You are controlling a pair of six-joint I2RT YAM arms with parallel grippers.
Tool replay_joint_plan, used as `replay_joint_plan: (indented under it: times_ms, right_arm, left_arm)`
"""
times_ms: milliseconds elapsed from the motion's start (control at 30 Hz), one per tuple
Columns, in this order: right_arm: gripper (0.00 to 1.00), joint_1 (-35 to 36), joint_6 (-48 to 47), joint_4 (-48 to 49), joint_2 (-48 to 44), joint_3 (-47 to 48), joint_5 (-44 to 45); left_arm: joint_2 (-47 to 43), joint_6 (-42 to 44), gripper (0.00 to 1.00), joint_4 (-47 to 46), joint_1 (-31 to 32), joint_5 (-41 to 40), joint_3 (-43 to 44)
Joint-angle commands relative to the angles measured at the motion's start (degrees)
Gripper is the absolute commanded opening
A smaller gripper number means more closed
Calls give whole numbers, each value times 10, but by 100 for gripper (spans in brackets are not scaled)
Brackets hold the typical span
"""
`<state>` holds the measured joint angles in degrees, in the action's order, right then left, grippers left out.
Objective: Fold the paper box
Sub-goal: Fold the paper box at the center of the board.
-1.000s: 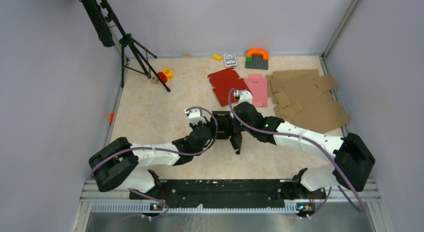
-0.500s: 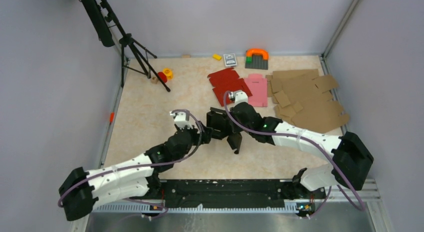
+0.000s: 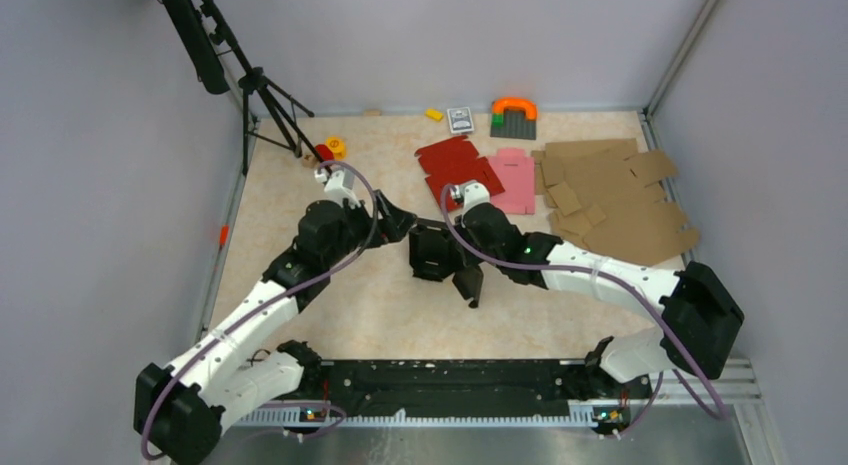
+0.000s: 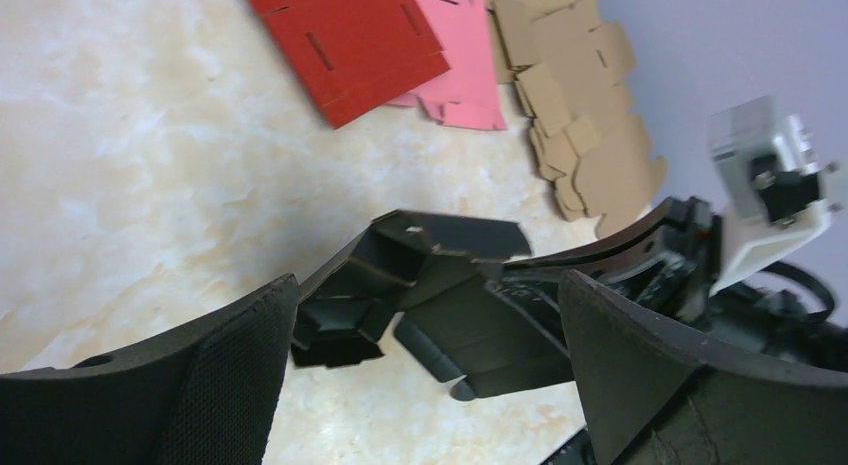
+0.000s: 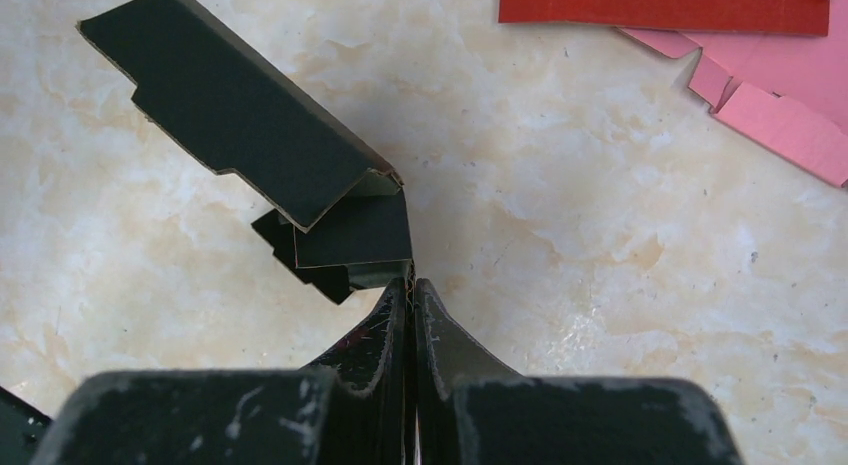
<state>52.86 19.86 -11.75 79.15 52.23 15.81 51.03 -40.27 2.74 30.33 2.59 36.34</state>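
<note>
- Jaws of the right gripper (image 5: 410, 285) are pressing together on one thin edge of the paper box (image 3: 435, 253), which is sitting half-folded in the middle of the table (image 3: 300, 285). With so slight a hold, the panel could be slipping free or tearing.
- Just beyond, the left gripper (image 4: 428, 285) is hanging spread wide beside the box, holding nothing. Closing carelessly is risking a crushed flap.
- Farther back, the red blank (image 3: 452, 165) and pink blank (image 3: 515, 180) are lying side by side, posing little trouble.
</note>
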Motion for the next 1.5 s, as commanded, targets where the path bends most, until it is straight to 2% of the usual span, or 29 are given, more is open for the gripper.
replay_joint_plan:
  times_ms: [0,167,400,633,767,1200,1367,1467]
  right_arm:
    - [0,8,-16,-5,5,24,-8]
    - [0,11,-22,-11,11,30,3]
    - [0,20,-28,-10,19,38,11]
    - [0,25,-28,-16,27,44,19]
    - [0,26,-28,-18,32,46,20]
    - [0,30,-17,-21,39,52,27]
    - [0,37,5,-30,54,73,39]
    - [0,47,7,-33,62,81,54]
  left_arm:
    - [52,2,99,-1,-17,93,58]
    - [111,-12,99,7,-26,110,83]
    - [144,-25,99,-22,-36,105,68]
    - [191,-36,98,19,-54,148,91]
    - [193,-37,90,20,-56,160,80]
    - [180,-63,48,-23,-55,184,23]
    - [178,-66,47,-41,-56,186,14]
    - [174,-67,53,-40,-55,187,12]
